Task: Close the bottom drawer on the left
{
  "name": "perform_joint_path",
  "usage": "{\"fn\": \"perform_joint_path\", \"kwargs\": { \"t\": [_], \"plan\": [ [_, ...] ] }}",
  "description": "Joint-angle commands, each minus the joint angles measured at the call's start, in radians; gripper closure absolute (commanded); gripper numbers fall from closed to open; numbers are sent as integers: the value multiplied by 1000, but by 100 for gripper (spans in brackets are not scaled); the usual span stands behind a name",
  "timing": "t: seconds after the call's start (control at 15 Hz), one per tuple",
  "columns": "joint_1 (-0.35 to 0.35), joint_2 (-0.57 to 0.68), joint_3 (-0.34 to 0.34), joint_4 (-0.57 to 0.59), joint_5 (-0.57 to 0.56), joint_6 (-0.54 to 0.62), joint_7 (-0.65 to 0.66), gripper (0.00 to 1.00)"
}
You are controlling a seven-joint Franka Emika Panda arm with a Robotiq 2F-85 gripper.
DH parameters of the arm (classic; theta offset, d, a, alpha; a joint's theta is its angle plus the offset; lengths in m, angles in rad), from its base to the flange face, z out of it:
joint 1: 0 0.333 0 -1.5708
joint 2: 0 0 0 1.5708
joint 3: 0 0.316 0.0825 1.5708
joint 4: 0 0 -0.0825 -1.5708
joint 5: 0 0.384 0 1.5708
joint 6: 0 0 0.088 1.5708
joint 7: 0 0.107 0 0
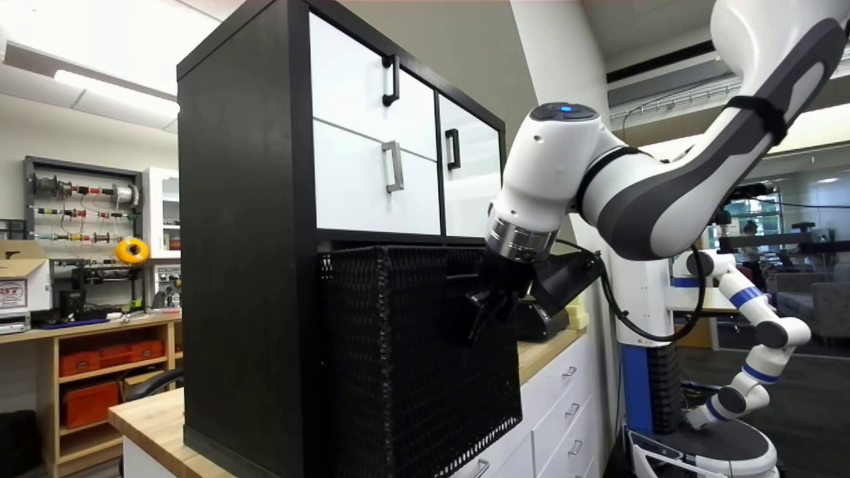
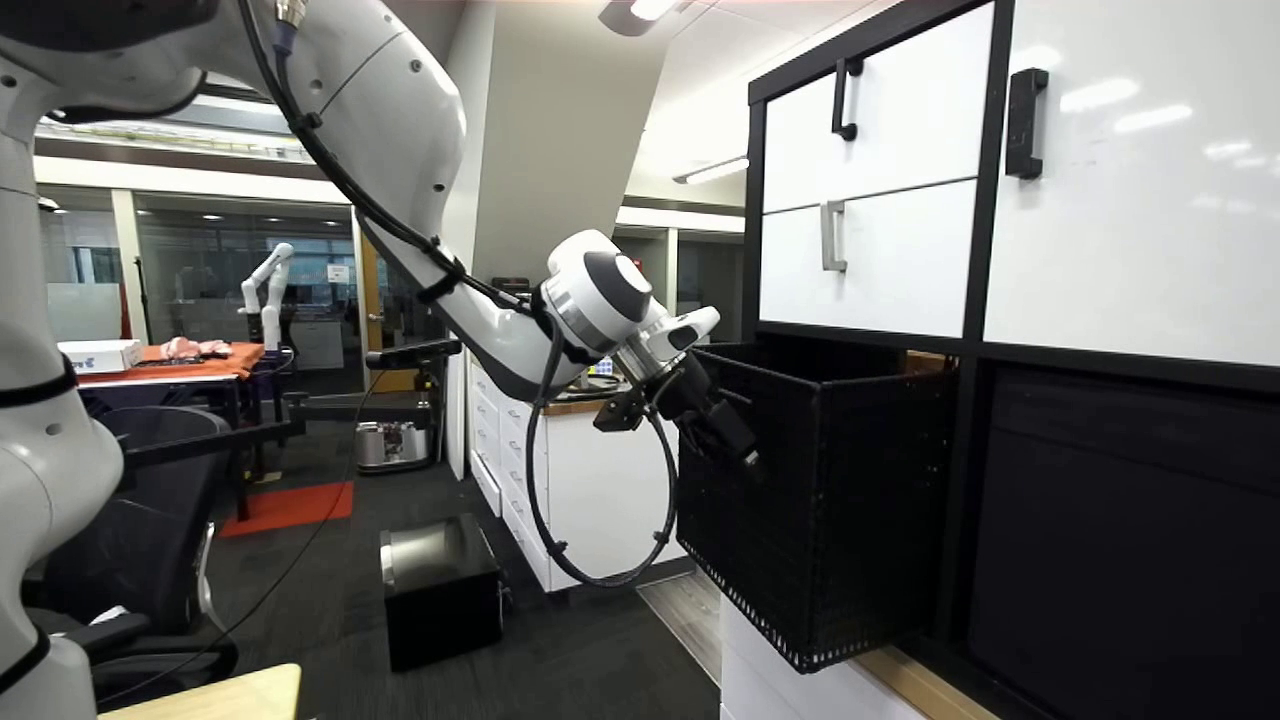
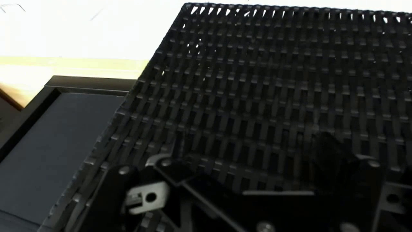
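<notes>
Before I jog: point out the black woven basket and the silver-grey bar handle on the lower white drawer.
Black woven basket [image 3: 257,91]: wrist view, on its front wall.
Silver-grey bar handle [image 1: 397,166]: in an exterior view, middle of its bar.

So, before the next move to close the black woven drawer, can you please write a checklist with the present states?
1. Woven drawer pulled out, needing a push: ok, it juts from the cabinet.
2. Jaws in front of it: ok, in both exterior views.
3. Jaws shut, probably better for pushing: not ok, wrist view shows them apart.
4. Jaws touching the woven drawer: cannot tell.
5. White drawer directly above closed: ok.
6. Space behind the woven drawer unobstructed: cannot tell, hidden.
</notes>
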Motion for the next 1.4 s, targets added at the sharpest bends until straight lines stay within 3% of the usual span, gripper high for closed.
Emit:
{"fn": "perform_joint_path", "kwargs": {
  "t": [0.0, 0.33, 0.73, 1.13, 1.33],
  "plan": [
    [-1, 87, -12, 112, -102, 11, 54, 0],
    [8, 203, -28, 249, -195, 3, 47, 0],
    [11, 328, -37, 389, -231, 8, 44, 0],
    [18, 400, -39, 477, -248, 3, 37, 0],
    [22, 390, -28, 467, -232, -15, 32, 0]
  ]
}}
